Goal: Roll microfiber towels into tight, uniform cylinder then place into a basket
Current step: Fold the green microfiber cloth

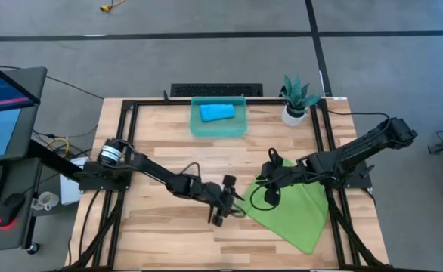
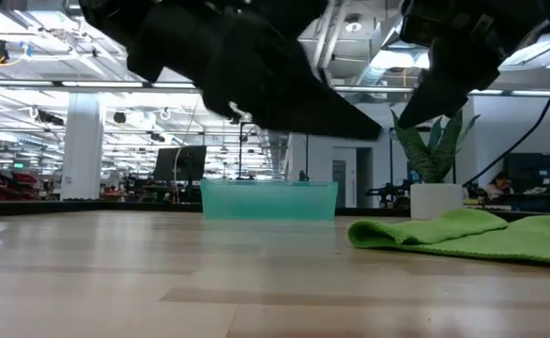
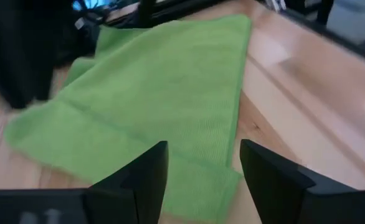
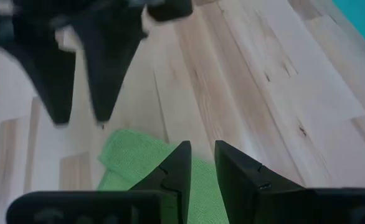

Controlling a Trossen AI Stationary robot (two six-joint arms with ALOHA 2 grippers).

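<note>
The lime-green towel (image 1: 297, 213) lies spread on the table's right half, its left edge folded over (image 2: 388, 231). My left gripper (image 1: 223, 205) is open just left of it. In the left wrist view its fingers (image 3: 146, 177) stand apart over the towel's near corner (image 3: 215, 186). Whether they touch the cloth I cannot tell. My right gripper (image 1: 271, 181) hangs over the towel's far-left corner (image 4: 132, 155), its fingers a narrow gap apart with nothing between them. The sky-blue towel (image 1: 216, 112) lies rolled in the teal basket (image 1: 240, 127) at the far edge.
A white pot with a green plant (image 1: 295, 102) stands at the far right, beside the basket. A black frame (image 1: 323, 151) runs around the table. Bare wood (image 1: 161, 136) stretches to the left of the towel and in front of the basket.
</note>
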